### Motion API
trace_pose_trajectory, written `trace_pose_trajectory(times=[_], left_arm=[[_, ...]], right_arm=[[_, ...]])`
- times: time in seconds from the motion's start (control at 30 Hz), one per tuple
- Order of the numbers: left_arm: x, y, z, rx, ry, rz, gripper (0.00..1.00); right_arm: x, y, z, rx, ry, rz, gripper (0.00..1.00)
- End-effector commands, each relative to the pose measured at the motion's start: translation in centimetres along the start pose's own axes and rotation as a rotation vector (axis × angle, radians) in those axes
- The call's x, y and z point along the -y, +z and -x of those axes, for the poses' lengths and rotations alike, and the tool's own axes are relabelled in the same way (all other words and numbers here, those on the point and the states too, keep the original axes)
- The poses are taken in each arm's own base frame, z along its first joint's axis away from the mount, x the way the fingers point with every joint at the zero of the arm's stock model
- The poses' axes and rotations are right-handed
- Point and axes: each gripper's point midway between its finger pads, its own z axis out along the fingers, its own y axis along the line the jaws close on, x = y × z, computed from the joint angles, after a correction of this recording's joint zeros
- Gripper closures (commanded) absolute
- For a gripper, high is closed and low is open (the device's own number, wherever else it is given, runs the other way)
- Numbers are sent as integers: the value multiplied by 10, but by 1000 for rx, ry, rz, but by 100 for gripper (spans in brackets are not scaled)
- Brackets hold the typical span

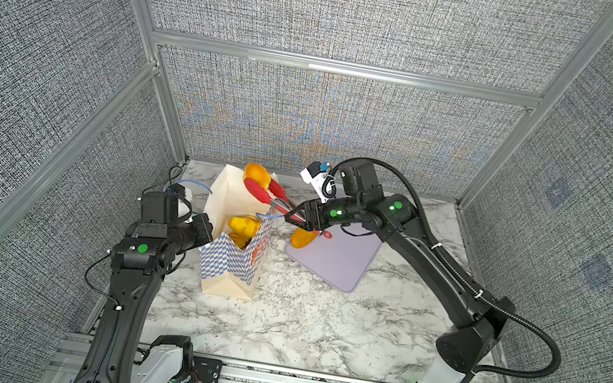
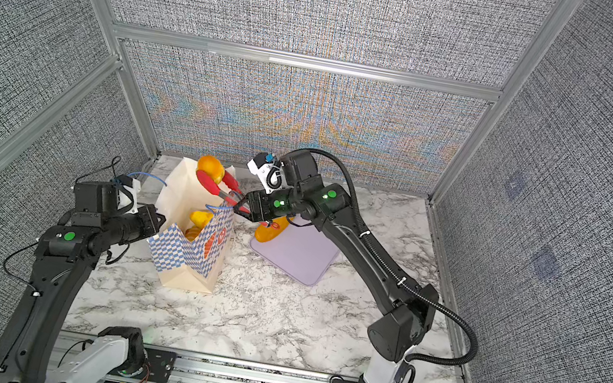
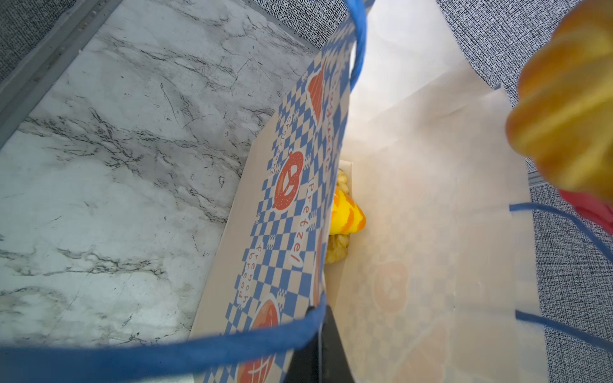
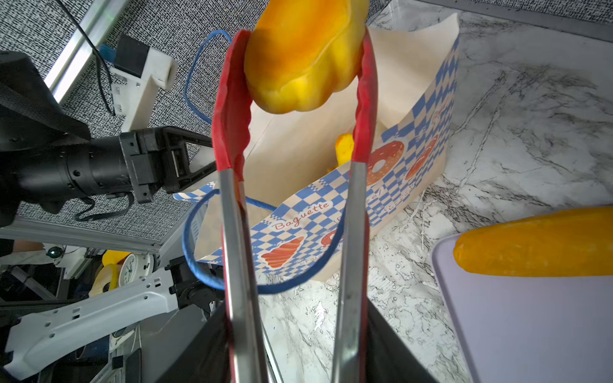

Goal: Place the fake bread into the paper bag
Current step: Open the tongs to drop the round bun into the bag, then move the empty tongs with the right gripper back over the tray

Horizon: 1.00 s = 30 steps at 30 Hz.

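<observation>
Right claw (image 1: 290, 215): clenched on the bare steel handles of the red tongs (image 1: 260, 192), which reach out ahead of its fingertips.
Tong tips: spread apart, with a ridged loaf (image 4: 305, 56) pinched between the red ends, well ahead of the right claw.
Left claw (image 1: 210, 232): shut tight on a side wall of the paper bag (image 1: 228, 268), at the rim.
Bag: upright on the marble table (image 1: 317, 321), between the two claws, with its open mouth under the tong tips.
Bread in bag: yellow pieces (image 1: 244, 226) lie inside, just ahead of the left claw and lower down.
Long loaf (image 4: 530, 245): lies on the lavender tray (image 1: 339, 261), far below the right claw.
Blue cord handle (image 1: 267, 216): loops close to the tong handles, just ahead of the right claw; contact cannot be told.
</observation>
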Motion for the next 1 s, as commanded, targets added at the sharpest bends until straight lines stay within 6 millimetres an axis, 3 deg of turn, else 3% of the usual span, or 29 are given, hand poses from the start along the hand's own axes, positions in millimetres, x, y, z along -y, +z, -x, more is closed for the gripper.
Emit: trace_pose_trajectory(times=[0.0, 0.53, 0.97], left_arm=[[2, 0, 1, 2, 6, -12, 97], [1, 3, 1, -2, 5, -12, 97], [1, 4, 1, -2, 4, -11, 97]], right_arm=[[0, 0, 1, -1, -34, -22, 42], [1, 2, 3, 7, -41, -44, 37], [3, -29, 21, 143, -63, -139, 38]])
